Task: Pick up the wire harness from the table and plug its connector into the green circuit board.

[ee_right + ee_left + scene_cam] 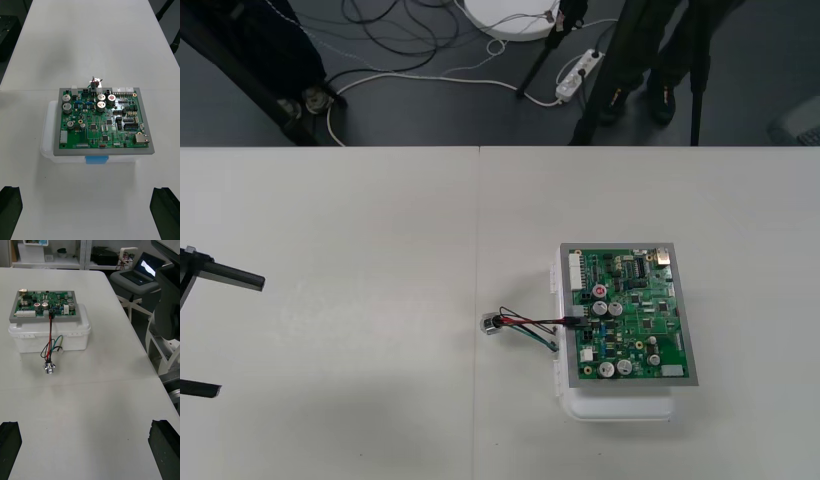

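"Where has the wire harness [535, 322] ended up?"

"Off the left edge of the green circuit board [635, 315]. Its black plug [50, 315] looks seated in a header there. The thin wires [50, 332] droop down the white base [26, 339], and the round metal socket [493, 323] lies on the table [360, 220] just left of that base."

"And the pincers?"

"The left gripper [240, 336] is out at the table's left side, well apart from everything, fingers spread wide and holding nothing. The right gripper [90, 212] stands off on the board's right side, likewise spread and empty."

"If it needed handling?"

"I'd call it a featherweight, limp thing. The wires would flop and the socket would swing as the heavy end. I'd take the plug by its hard body, across the flat sides, never by the wires, because a tug there could bend pins or pull a crimp."
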Controlling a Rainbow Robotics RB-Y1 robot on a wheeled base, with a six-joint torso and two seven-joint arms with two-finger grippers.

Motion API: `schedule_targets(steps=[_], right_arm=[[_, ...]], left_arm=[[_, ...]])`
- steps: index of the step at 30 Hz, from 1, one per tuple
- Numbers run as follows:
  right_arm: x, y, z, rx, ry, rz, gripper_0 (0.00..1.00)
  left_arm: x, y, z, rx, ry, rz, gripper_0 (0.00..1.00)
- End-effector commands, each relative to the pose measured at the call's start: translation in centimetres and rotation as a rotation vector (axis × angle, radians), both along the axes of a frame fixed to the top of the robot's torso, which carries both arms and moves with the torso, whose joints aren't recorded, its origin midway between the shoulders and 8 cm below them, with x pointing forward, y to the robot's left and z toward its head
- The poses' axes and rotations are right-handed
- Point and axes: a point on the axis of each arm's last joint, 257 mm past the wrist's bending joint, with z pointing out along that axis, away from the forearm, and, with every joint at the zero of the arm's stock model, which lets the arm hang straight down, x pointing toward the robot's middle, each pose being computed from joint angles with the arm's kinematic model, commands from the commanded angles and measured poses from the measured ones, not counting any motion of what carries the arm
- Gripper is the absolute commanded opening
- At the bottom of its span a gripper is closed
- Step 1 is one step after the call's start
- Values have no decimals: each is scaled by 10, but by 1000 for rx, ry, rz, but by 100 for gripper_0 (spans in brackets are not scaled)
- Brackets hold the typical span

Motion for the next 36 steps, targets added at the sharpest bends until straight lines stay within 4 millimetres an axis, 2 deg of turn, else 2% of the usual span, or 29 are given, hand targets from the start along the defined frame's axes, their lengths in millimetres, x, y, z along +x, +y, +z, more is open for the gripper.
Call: schedule_targets(steps=[1, 36], right_arm=[[-8, -2, -4, -41, -2, 53, 100], [-9, -1, -5, -22, 18, 47, 100]], left_arm=[[11, 4, 12, 5, -1, 46, 100], [11, 4, 12, 5, -1, 46, 100]])
